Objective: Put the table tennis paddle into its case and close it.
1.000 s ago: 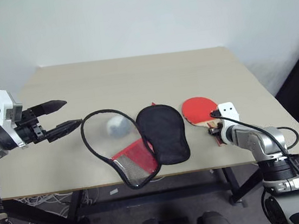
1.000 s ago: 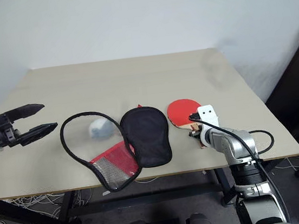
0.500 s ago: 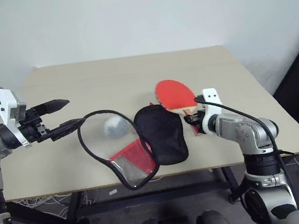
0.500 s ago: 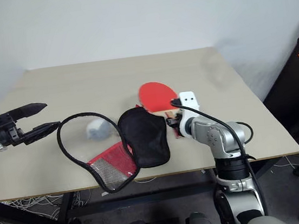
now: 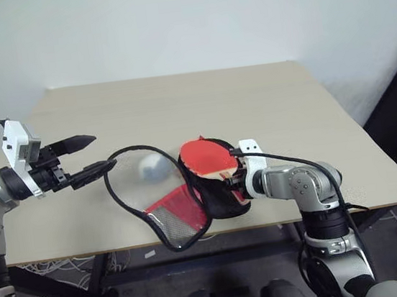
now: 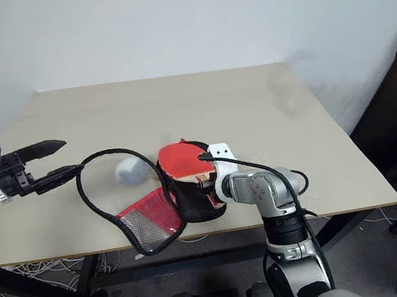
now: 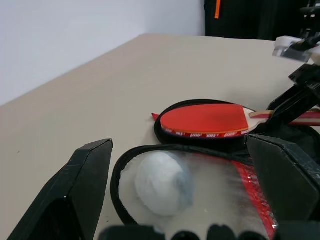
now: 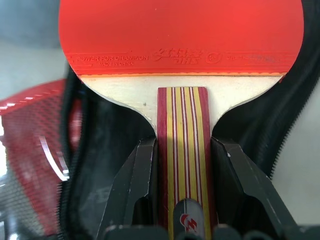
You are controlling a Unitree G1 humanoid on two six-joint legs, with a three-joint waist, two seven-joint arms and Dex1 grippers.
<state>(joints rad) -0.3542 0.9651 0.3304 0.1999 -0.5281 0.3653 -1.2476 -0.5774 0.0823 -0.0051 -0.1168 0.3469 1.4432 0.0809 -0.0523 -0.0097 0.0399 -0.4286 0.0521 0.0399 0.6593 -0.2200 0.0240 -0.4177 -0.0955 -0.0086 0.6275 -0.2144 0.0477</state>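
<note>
Holding the table tennis paddle (image 5: 203, 156) by its handle, the right gripper (image 5: 233, 182) has it over the open case (image 5: 213, 183) at frame center. It is not tucked in, and the zipper is undone. The left gripper (image 5: 87, 159) waits wide open and empty at the left.

Beige table (image 5: 178, 97), white wall (image 5: 168, 22) behind, cable tangle (image 5: 47, 272) on floor beneath.

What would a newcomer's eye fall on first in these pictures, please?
The red paddle, gripped by its handle in the right gripper, hovers over the open case's black lining at mid-table. To the left, the open left gripper waits beside the case's opened-out looped flap, with a white ball behind it.
</note>
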